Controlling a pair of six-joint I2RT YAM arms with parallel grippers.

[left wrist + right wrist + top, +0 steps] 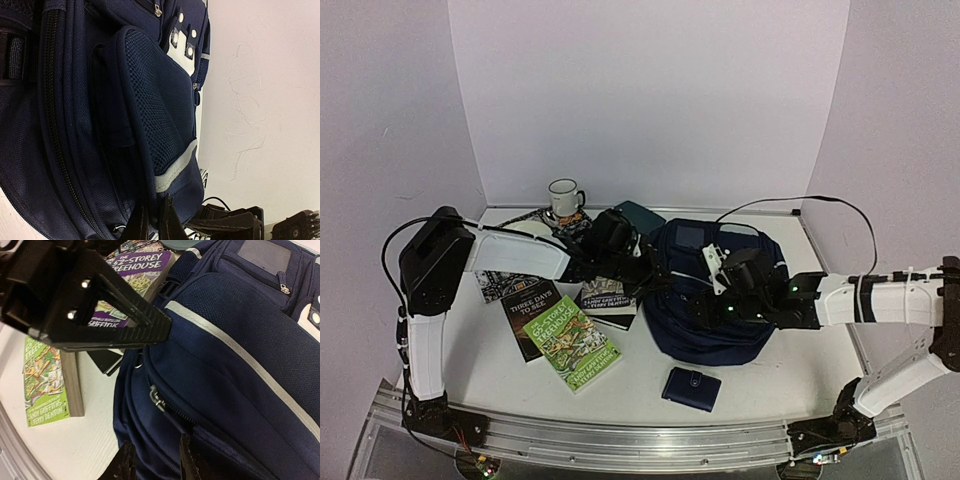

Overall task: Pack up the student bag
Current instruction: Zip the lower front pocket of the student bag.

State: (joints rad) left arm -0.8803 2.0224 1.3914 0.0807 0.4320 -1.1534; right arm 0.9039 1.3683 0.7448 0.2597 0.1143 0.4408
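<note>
1. Looking at the overhead view, the bag (720, 340) sits right of centre on the table (770, 382). Its long axis runs roughly top to bottom of the frame, and it looks zipped shut to me.
2. The left gripper (650, 275) is at the bag's left edge and the right gripper (712, 290) is over its middle, so both are right on it.
3. Left one: its fingers (141, 226) are nearly together at the bottom of its own view, and the mesh pocket (160, 110) has its seam running down into them. It's probably pinching fabric, but I can't tell for sure.
4. Right one: its fingers (192, 460) are apart at the bottom of its view. Nothing is clamped, and there's bag fabric just beyond them.
5. The bit that matters imo: the zipper pull (156, 399) is just up and left of the right fingers, and the track runs off to the lower right. I reckon the right arm is the nearer one.
6. The books (572, 342) and the wallet (691, 388) lie outside the bag, lower left of it and below it.
</note>
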